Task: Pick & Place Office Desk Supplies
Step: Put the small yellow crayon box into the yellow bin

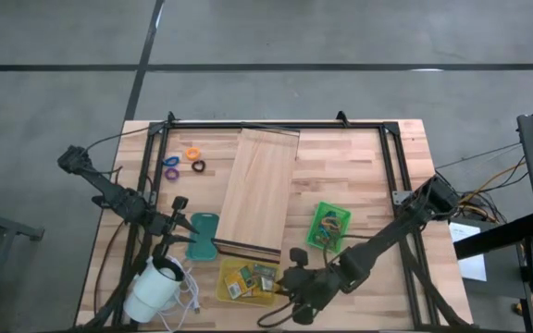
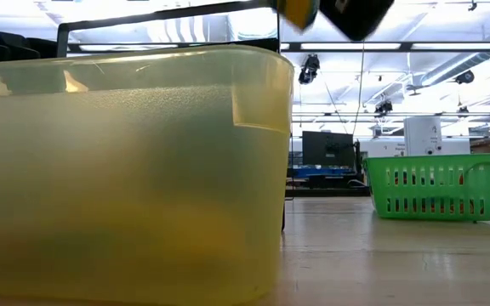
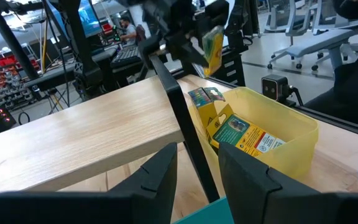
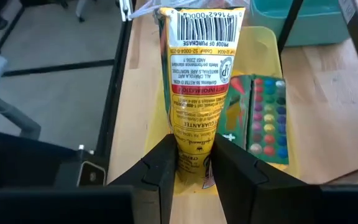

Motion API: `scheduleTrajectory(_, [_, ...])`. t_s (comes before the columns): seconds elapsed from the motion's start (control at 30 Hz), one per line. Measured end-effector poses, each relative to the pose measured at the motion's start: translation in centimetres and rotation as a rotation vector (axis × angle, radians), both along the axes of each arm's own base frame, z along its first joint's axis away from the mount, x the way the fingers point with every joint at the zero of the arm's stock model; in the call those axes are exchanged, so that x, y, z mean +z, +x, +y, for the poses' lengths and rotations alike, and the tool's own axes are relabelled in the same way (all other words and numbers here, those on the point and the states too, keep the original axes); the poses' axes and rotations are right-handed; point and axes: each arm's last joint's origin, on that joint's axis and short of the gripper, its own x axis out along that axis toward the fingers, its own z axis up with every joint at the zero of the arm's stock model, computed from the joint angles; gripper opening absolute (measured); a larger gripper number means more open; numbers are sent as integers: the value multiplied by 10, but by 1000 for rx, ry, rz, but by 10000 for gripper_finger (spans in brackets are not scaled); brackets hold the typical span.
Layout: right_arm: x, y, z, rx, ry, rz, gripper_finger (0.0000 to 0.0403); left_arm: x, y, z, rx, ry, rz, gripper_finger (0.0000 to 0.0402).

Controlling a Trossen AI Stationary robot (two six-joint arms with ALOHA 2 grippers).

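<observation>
My right gripper (image 4: 191, 149) is shut on a yellow-green packet (image 4: 201, 81) with a barcode, above the yellow bin (image 1: 225, 289) near the table's front edge. Other packets (image 3: 244, 134) lie inside the bin, one with a grid of colour dots (image 4: 267, 118). In the left wrist view the held packet (image 3: 213, 43) hangs over the bin. Small orange, purple and black rings (image 1: 183, 163) lie on the table at the far left. My left gripper (image 3: 197, 168) stands open at the table's left, next to a teal thing (image 1: 202, 237), with nothing between its fingers. My right gripper pinches the packet's end opposite the barcode (image 4: 191, 160) between its two fingers. The fingers slant down toward the bin, and the packet sticks out ahead of them, along their line. It is lifted clear of the bin and the packets inside.
A long pale wooden board (image 1: 262, 190) lies in the table's middle, on a black metal frame (image 1: 276, 126). A green basket (image 1: 329, 225) stands right of the board. A white round corded device (image 1: 155, 287) sits at the front left corner.
</observation>
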Motion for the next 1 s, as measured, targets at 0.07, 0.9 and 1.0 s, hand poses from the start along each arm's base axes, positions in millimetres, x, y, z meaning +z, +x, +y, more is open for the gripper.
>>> scheduleTrajectory(0.07, [-7, 0, -2, -3, 18, -25, 94, 0, 0, 0, 0, 0, 0, 120])
scheduleTrajectory(0.9, [-38, -9, -12, -11, 129, -187, 95, 0, 0, 0, 0, 0, 0, 120])
scheduleTrajectory(1.0, [-36, -9, -12, 6, 115, -212, 95, 0, 0, 0, 0, 0, 0, 120])
